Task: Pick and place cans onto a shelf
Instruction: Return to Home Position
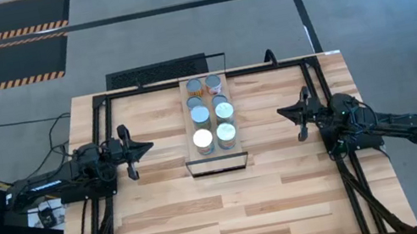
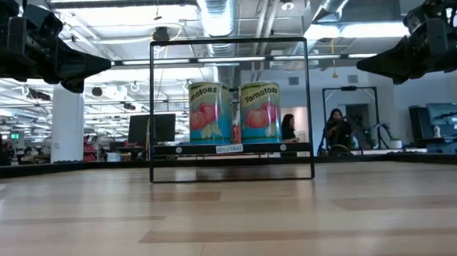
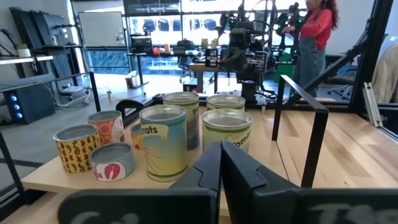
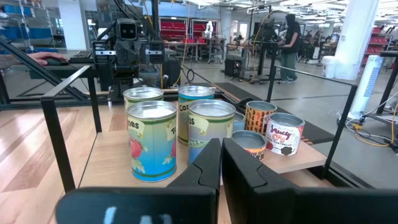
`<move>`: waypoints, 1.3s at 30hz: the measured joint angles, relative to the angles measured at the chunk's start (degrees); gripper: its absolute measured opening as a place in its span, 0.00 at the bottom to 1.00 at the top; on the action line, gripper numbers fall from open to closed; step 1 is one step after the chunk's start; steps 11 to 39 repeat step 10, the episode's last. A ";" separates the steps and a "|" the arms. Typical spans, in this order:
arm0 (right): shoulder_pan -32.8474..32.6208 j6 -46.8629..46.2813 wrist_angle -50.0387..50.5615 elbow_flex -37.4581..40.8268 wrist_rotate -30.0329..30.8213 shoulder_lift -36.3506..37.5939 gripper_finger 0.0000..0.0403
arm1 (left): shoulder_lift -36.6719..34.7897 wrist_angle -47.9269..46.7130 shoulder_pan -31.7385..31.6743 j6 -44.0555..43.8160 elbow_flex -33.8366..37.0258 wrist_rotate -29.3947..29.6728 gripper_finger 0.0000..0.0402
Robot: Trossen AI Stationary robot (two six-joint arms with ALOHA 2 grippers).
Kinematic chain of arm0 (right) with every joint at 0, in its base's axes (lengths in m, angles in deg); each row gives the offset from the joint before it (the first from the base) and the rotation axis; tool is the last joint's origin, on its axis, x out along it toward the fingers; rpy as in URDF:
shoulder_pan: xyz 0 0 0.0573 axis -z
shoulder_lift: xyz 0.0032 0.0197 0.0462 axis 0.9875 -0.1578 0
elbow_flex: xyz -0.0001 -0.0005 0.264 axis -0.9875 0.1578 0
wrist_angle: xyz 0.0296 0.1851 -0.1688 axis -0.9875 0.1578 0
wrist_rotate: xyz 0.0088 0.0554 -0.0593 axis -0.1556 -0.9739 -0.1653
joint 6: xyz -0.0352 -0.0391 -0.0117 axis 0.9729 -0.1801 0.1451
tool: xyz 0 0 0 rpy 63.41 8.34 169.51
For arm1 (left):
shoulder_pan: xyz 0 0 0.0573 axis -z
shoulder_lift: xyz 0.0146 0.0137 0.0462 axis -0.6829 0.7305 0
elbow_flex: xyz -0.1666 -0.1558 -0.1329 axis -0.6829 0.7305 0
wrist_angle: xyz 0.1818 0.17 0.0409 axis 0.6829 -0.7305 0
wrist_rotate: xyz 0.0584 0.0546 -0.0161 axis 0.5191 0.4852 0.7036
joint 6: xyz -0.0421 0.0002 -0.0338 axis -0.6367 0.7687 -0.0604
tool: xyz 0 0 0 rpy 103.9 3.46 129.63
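Several cans stand upright on their bases on the shelf (image 1: 190,129), a light-wood board in a thin black frame at the table's middle. Two tall tomato cans (image 2: 210,113) (image 2: 260,111) stand at its near end. Shorter cans (image 3: 112,163) (image 4: 285,134) stand at its far end. My left gripper (image 1: 149,147) hovers shut and empty left of the shelf, pointing at it, and also shows in its wrist view (image 3: 219,158). My right gripper (image 1: 281,112) hovers shut and empty right of the shelf, and also shows in its wrist view (image 4: 221,155).
Bare planked tabletop (image 1: 234,216) lies near the shelf and on both sides of it. Black rails (image 1: 97,119) (image 1: 318,80) run along the table's left, right and far sides. People (image 3: 314,31) (image 4: 289,43) stand in the room beyond the table.
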 joint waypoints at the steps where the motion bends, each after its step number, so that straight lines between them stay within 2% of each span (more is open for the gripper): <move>1: -0.01 0.00 0.02 0.00 0.00 0.00 0.09 | 0.00 0.00 0.02 -0.26 0.00 0.00 0.00; 39: 0.01 0.00 0.01 0.00 0.00 0.00 0.09 | 0.00 0.00 0.01 -0.50 0.00 0.00 0.00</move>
